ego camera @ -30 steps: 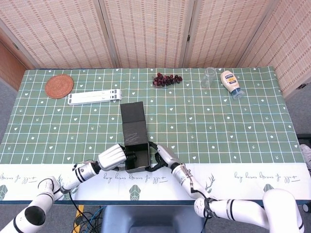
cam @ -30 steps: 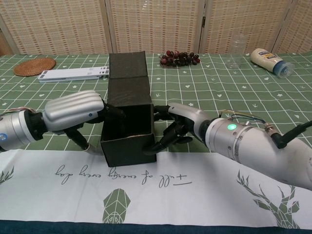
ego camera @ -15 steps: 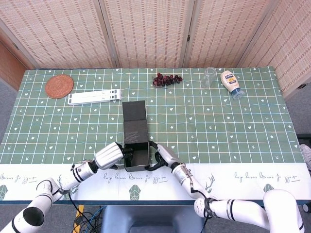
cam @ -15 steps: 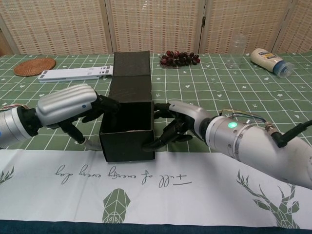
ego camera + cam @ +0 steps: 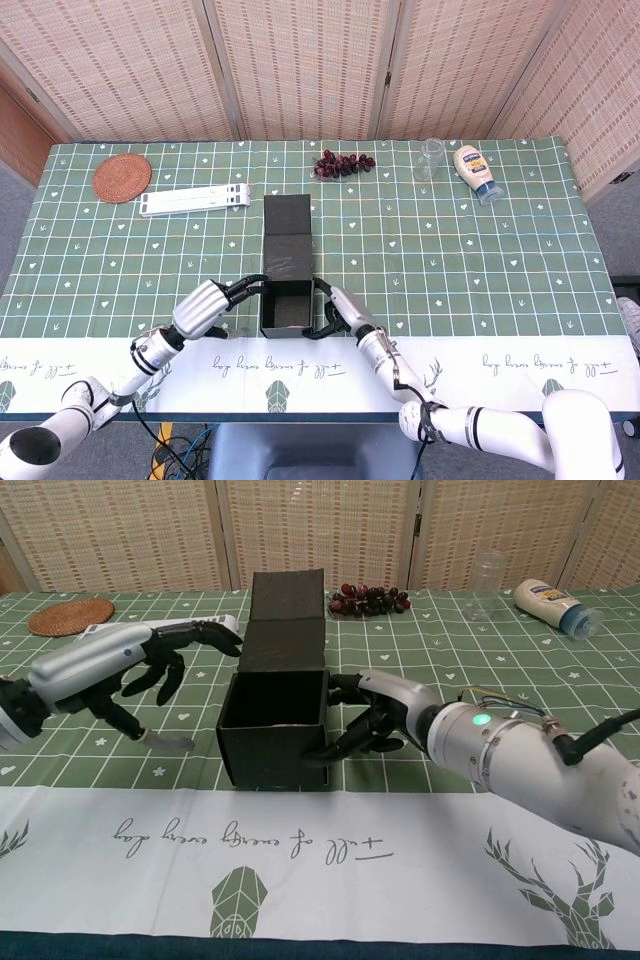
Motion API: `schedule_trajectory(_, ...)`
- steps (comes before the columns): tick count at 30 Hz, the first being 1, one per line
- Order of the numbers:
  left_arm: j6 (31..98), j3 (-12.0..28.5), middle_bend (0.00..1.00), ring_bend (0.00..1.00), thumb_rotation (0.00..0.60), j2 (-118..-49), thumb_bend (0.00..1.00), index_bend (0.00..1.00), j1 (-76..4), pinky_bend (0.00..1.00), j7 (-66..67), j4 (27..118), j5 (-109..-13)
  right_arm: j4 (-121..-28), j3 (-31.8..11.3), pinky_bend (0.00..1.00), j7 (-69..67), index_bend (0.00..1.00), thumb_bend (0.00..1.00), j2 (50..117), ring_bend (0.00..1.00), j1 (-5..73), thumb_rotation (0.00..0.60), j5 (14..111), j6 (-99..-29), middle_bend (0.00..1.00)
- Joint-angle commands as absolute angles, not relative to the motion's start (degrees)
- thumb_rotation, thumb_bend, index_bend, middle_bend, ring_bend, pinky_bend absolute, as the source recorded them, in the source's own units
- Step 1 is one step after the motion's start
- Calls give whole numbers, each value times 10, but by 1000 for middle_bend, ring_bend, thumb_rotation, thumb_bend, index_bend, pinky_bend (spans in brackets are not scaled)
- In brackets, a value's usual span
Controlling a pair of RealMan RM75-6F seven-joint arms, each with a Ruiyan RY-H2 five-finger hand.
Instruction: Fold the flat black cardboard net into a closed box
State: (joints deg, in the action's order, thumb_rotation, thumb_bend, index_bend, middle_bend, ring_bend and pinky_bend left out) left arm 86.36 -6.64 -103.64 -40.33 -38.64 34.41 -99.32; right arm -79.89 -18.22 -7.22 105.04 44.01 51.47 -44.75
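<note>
My left hand has let go and lifted clear, fingers spread, while the half-folded black cardboard box has slid rightward. My right hand grips its right wall. It sits near the table's front, lid flap pointing straight away from me.

black box: open on top, lid flap raised behind it
left robot hand: fingers spread, beside the box
right robot hand: touching the box's right side
desk: green checked cloth
</note>
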Motion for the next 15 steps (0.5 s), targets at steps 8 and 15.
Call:
schedule_trajectory(8,838,-22,146,647,600,-946,126,185,-370,851,-377,539,-930,-775,-179,1000,-77,89,460,1074,791,445,600,528,-443,199)
schedule_trajectory(15,772,2,146,650,600,-897,126,170,-352,860,-443,683,-864,-818,-172,1000,-69,0,329,1046,744,439,600,521,-432,86)
